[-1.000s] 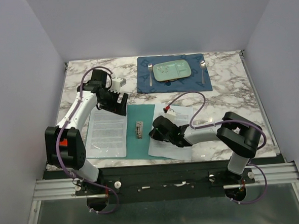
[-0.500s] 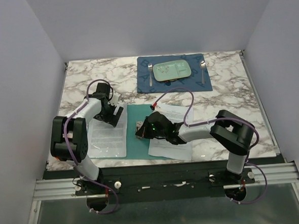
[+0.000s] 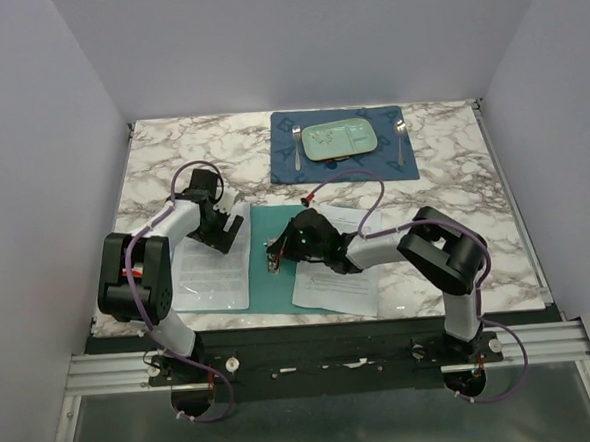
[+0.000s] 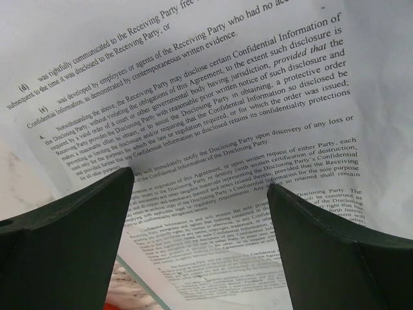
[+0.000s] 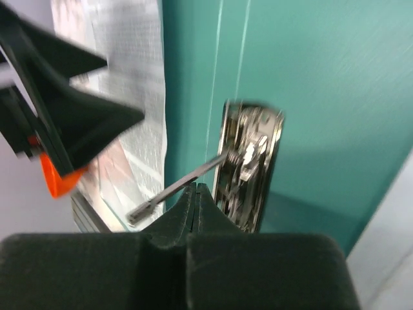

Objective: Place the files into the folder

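Left arm: the elbow drops from its raised pose to low over the bench [image 3: 454,201]. The left end effector [image 3: 225,228] shifts nearer and slightly left, from the far edge of the left sheet [image 3: 210,271] to over its far right corner.

Right arm: the right end effector [image 3: 277,254] moves left off the right sheet [image 3: 339,283] and onto the folder [image 3: 279,292], now at the metal clip [image 5: 248,165] on the crease. The right elbow swings left and farther in.

Most of the travel falls in the first half-second; the last step is small.
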Action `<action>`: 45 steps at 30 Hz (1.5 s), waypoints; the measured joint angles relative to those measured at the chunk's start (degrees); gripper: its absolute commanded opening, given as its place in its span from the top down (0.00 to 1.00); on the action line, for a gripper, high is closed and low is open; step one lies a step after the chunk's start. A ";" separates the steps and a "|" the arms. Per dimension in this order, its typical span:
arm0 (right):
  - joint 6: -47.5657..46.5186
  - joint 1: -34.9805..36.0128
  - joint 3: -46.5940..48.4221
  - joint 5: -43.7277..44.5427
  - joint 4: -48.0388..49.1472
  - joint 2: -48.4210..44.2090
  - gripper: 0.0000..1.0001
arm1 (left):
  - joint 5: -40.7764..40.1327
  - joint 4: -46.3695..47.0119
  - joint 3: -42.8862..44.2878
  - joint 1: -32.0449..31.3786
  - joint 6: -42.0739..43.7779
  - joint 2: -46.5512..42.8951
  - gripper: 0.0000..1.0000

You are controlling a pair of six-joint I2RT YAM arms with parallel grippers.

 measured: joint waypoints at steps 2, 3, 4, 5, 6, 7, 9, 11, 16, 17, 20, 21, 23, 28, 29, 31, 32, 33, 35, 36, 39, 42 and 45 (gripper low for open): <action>0.61 -1.88 0.02 0.02 0.87 0.00 1.00 | 0.00 0.72 -0.61 0.00 0.76 -0.55 0.01; 0.83 -2.71 0.09 0.02 1.14 0.00 1.00 | 0.00 1.01 -0.87 -0.04 1.14 -0.74 0.01; 1.01 -3.58 0.24 0.02 1.27 0.02 1.00 | 0.02 1.22 -1.07 -0.04 1.40 -0.90 0.01; 1.22 -4.33 0.55 0.02 1.33 0.07 1.00 | 0.02 1.42 -1.29 -0.04 1.68 -1.07 0.01; 1.36 -4.85 1.01 0.02 1.42 0.15 1.00 | 0.02 1.62 -1.57 -0.04 1.99 -1.36 0.01; 1.44 -5.25 1.57 0.00 1.60 0.37 1.00 | 0.02 1.77 -1.84 -0.04 2.38 -1.60 0.01; 1.53 -5.64 3.02 -0.04 2.08 1.05 1.00 | 0.02 1.99 -2.27 -0.04 2.93 -1.99 0.01; 1.66 -5.73 4.24 -0.24 2.38 1.81 1.00 | 0.00 2.08 -2.60 -0.04 3.41 -2.34 0.01; 1.55 -5.88 4.74 -0.59 1.07 1.66 0.81 | 0.00 1.49 -2.78 -0.04 4.20 -2.69 0.01; 1.20 -6.14 4.68 -0.44 -0.42 0.90 0.74 | 0.00 1.16 -2.75 -0.04 4.22 -2.73 0.01; -0.55 -6.86 4.15 1.44 -8.09 -4.15 0.58 | 0.02 -0.31 -2.21 -0.04 4.24 -3.10 0.01; -1.20 -7.37 4.07 2.51 -11.41 -6.60 0.54 | 0.02 -0.59 -2.01 -0.04 4.22 -3.45 0.01; -2.40 -8.87 4.07 5.14 -18.47 -11.69 0.44 | 0.37 -1.84 -1.16 -0.04 4.22 -4.50 0.01; -3.43 -14.60 6.21 13.88 -39.69 -20.83 0.30 | 1.64 -3.19 1.55 -0.04 4.11 -6.60 0.01; -3.17 -16.11 6.49 15.56 -43.87 -21.44 0.30 | 1.86 -3.43 1.97 -0.04 4.04 -6.78 0.01; -2.36 -18.88 6.25 17.99 -51.65 -21.94 0.29 | 2.67 -4.13 2.93 -0.04 3.93 -7.04 0.01; -2.12 -20.11 5.55 18.84 -54.49 -22.12 0.29 | 2.99 -4.57 3.39 -0.04 3.89 -7.06 0.01; -1.97 -21.77 4.13 19.63 -57.24 -22.51 0.29 | 3.30 -4.96 3.80 -0.04 3.78 -7.06 0.01; -1.92 -23.82 1.90 20.35 -60.89 -23.10 0.29 | 3.93 -5.57 4.31 -0.04 3.69 -7.06 0.01; -1.97 -24.65 1.01 20.50 -62.40 -23.26 0.29 | 4.28 -5.86 4.52 -0.04 3.61 -7.06 0.01; -2.51 -26.16 -0.33 20.50 -64.85 -23.17 0.33 | 4.79 -6.38 4.83 -0.04 3.41 -7.06 0.01; -3.85 -26.36 -0.33 20.09 -64.83 -22.62 0.42 | 5.25 -6.80 4.96 -0.04 3.13 -7.06 0.01; -4.92 -26.36 -0.35 18.97 -63.45 -21.46 0.46 | 5.64 -6.95 4.96 -0.04 2.69 -7.04 0.01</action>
